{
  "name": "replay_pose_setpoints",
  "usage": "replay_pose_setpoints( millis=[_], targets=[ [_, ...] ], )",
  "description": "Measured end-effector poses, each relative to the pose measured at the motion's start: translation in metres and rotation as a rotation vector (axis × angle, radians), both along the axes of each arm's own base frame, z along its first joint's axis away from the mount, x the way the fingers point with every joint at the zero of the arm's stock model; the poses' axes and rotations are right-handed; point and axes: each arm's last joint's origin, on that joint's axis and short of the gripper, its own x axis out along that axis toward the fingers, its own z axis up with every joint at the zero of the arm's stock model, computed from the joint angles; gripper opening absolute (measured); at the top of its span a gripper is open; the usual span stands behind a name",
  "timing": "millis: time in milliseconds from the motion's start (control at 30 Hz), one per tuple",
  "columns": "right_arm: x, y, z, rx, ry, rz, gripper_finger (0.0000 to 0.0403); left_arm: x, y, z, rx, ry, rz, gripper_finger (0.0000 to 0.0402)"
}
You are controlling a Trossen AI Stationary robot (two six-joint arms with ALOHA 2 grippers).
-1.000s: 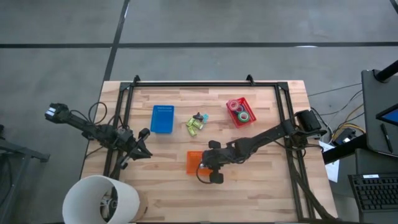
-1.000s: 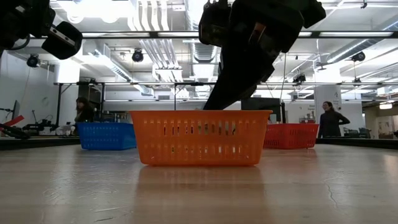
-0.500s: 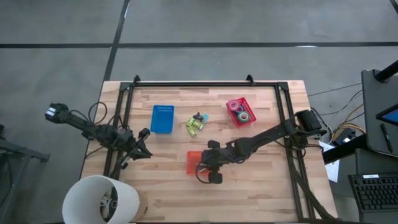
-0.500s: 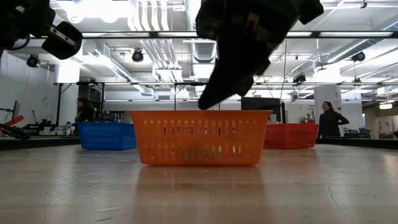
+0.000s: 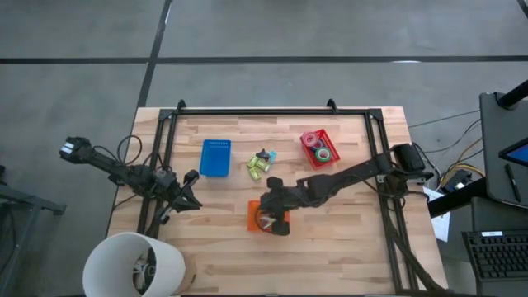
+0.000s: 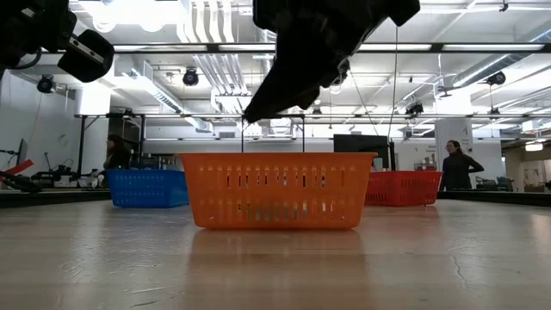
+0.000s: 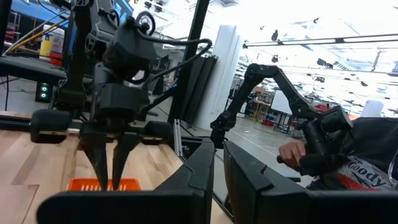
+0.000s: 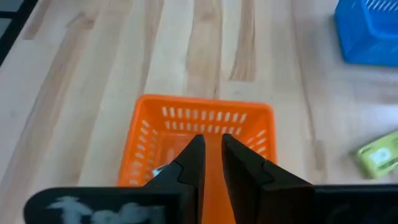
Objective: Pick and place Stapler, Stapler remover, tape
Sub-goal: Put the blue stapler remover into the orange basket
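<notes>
right hand (image 5: pixel 266 221) hanging over the orange slotted plastic basket (image 8: pixel 199 146), fingers nearly together with a thin gap, nothing in them, left hand (image 5: pixel 190 200) pinched closed at the wooden surface (image 5: pixel 346 239) edge, small round tape rolls (image 5: pixel 320 147) sitting in the red bin (image 5: pixel 308 158), green staplers (image 5: pixel 259 166) loose nearby
</notes>
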Motion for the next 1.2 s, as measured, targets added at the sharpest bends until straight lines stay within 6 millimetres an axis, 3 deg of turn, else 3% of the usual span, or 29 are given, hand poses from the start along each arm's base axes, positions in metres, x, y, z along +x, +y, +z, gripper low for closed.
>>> replay_pose_setpoints(
  millis=[200,433,633,900,1200],
  targets=[
    [0.006,-0.022,0.004,-0.098,-0.024,0.003,0.0047,0.0,0.0,0.0,0.0,0.0,0.0,0.0039],
    [0.008,-0.073,0.0,-0.292,-0.007,-0.245,0.0048,0.0,0.0,0.0,0.0,0.0,0.0,0.0039],
    [0.002,-0.116,-0.005,-0.173,0.057,-0.45,0.0084,0.0,0.0,0.0,0.0,0.0,0.0,0.0039],
    [-0.01,-0.16,-0.014,0.09,0.127,-0.585,0.0154,0.0,0.0,0.0,0.0,0.0,-0.001,0.0039],
    [-0.029,-0.195,-0.021,0.228,0.24,-0.735,0.0151,0.0,0.0,0.0,0.0,0.0,0.0,0.0039]
  ],
)
